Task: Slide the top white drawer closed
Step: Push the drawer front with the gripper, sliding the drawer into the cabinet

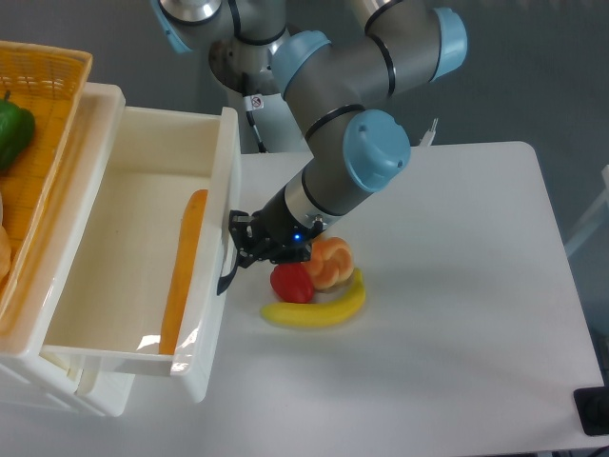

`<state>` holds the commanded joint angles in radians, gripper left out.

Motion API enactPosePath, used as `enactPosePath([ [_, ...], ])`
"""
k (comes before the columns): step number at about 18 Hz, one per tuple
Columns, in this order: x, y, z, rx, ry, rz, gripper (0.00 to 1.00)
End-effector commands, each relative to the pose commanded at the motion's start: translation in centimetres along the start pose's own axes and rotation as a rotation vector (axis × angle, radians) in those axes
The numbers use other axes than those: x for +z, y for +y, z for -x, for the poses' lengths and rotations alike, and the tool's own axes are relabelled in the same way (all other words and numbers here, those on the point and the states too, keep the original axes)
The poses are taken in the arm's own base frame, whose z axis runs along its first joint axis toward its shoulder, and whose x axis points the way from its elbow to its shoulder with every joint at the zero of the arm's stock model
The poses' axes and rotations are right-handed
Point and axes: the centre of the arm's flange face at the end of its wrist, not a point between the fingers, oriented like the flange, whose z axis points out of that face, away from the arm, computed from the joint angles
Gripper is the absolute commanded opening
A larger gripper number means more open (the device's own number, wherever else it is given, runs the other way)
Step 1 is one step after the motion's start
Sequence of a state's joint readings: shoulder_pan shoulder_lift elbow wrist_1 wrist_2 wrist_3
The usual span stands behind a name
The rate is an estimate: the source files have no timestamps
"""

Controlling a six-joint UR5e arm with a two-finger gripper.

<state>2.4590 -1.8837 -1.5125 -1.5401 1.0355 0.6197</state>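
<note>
Top white drawer (143, 276) stood pulled out at left, front panel facing right, long orange stick (181, 271) lying inside. Gripper (240, 249) pressed against drawer front; finger spread could not be told, grasp unclear. Just right of gripper: banana (319, 307), red fruit (291, 282), bread roll (328, 264) on white table (457, 286). Farther left, wicker basket (43, 124) with green pepper (17, 129).
</note>
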Motion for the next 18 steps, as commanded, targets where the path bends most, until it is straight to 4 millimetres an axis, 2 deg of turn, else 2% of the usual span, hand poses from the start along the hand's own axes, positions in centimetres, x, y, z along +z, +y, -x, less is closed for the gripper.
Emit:
enactPosePath([
  [3, 0.4, -0.2, -0.8, 0.001, 0.002, 0.006, 0.00],
  [10, 2.7, -1.1, -4.5, 0.010, 0.000, 0.038, 0.00],
  [18, 4.2, -1.9, -8.1, 0.019, -0.015, 0.051, 0.00],
])
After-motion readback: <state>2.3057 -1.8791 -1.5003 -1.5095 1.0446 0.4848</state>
